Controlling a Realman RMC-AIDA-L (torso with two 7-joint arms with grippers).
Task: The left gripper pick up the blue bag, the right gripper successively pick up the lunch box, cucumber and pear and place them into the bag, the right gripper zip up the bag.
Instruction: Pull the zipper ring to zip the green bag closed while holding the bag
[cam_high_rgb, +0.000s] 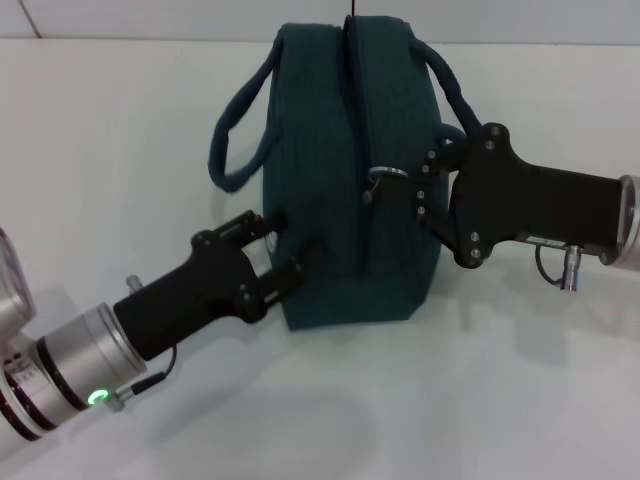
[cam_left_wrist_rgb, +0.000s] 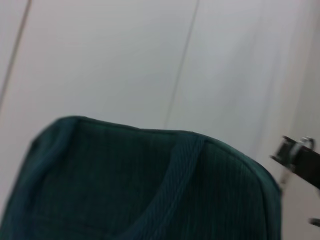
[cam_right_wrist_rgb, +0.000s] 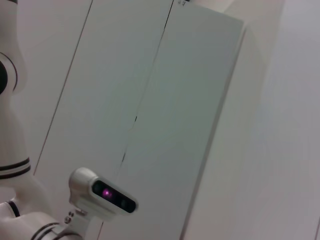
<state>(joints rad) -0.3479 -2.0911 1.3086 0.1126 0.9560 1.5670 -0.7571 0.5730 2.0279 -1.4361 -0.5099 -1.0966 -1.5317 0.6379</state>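
The blue bag (cam_high_rgb: 345, 190) stands upright on the white table, handles drooping to either side. My left gripper (cam_high_rgb: 298, 238) reaches in from the lower left, its two fingers set against the bag's near left end, closing on the fabric. From the right, my right gripper (cam_high_rgb: 400, 188) has its fingertips closed at the silver ring pull (cam_high_rgb: 380, 178) of the zipper on the bag's top seam. The left wrist view shows the bag (cam_left_wrist_rgb: 125, 190) close up, with the right gripper (cam_left_wrist_rgb: 300, 160) at its far edge. The lunch box, cucumber and pear are out of view.
The white table (cam_high_rgb: 120, 150) spreads around the bag on all sides. The right wrist view shows only pale wall panels (cam_right_wrist_rgb: 165, 100) and the robot's left arm with its wrist camera (cam_right_wrist_rgb: 107, 195).
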